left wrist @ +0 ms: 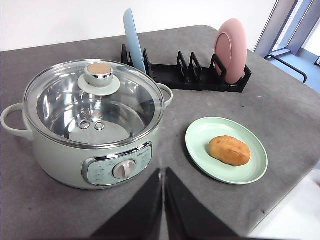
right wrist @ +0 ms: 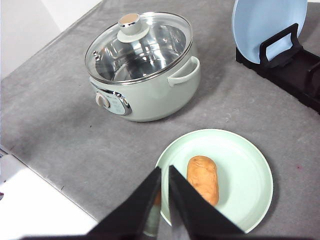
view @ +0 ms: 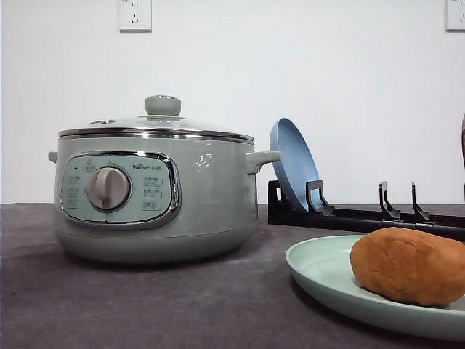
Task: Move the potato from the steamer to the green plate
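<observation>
The orange-brown potato (view: 410,265) (left wrist: 229,150) (right wrist: 203,179) lies on the pale green plate (view: 320,273) (left wrist: 200,132) (right wrist: 240,150), to the right of the steamer (view: 211,196) (left wrist: 60,155) (right wrist: 150,97). The steamer's glass lid is on, and through it the steel inside looks bare. My left gripper (left wrist: 163,175) hovers shut above the table in front of the steamer's dial, holding nothing. My right gripper (right wrist: 165,172) is shut too, poised over the plate's near rim beside the potato, apart from it.
A black dish rack (left wrist: 200,80) (view: 363,217) stands behind the plate, with a blue plate (view: 290,163) (right wrist: 267,22) upright at its left end and a pink plate (left wrist: 231,56) at its right end. The grey table's edge (right wrist: 55,185) runs close to the plate's near side.
</observation>
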